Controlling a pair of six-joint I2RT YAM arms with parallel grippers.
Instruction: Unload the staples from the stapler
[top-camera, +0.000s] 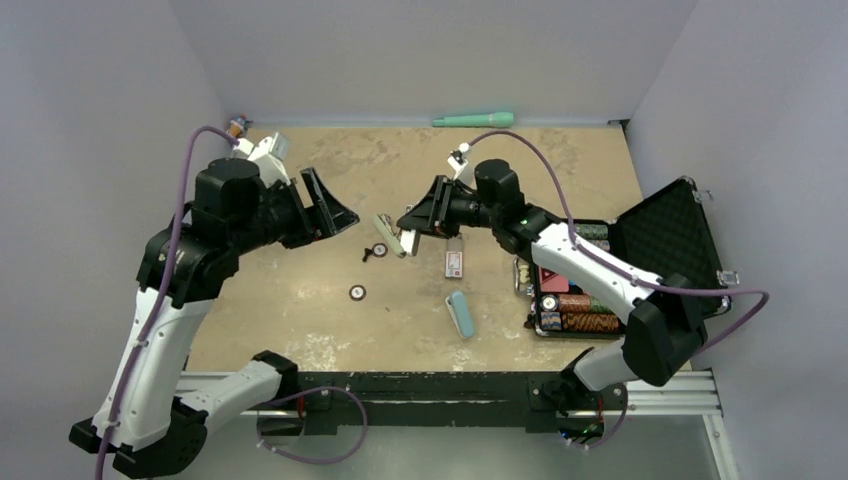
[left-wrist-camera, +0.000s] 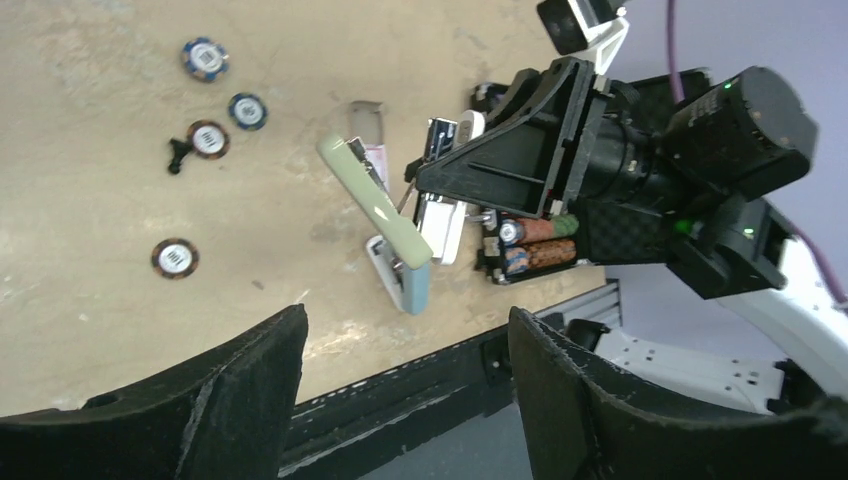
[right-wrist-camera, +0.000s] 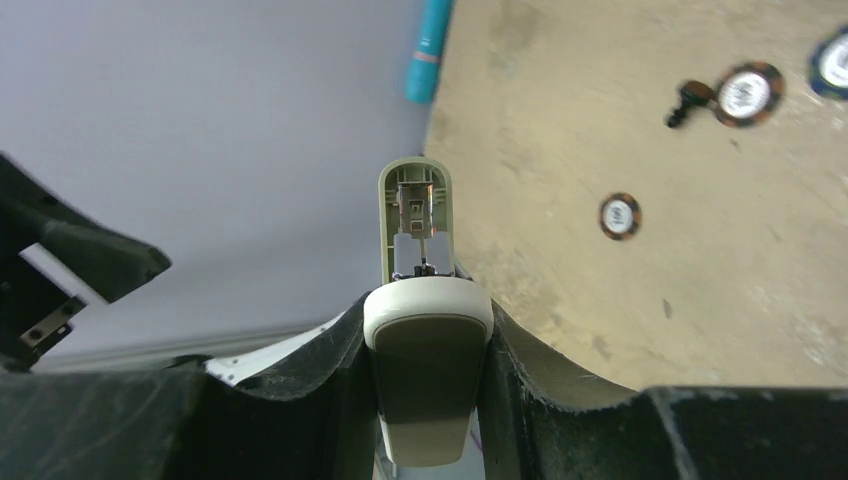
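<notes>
Pale-green plastic stapler (right-wrist-camera: 428, 400), lid swung up, clamped in my right pincer (right-wrist-camera: 428, 322) | my left pincer (left-wrist-camera: 405, 330) spread wide, holding nothing, apart from it

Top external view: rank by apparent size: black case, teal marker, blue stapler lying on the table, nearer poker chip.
1. black case, clearly largest.
2-3. teal marker and blue stapler: too close to rank; the marker is longer, the stapler thicker.
4. poker chip.
</notes>
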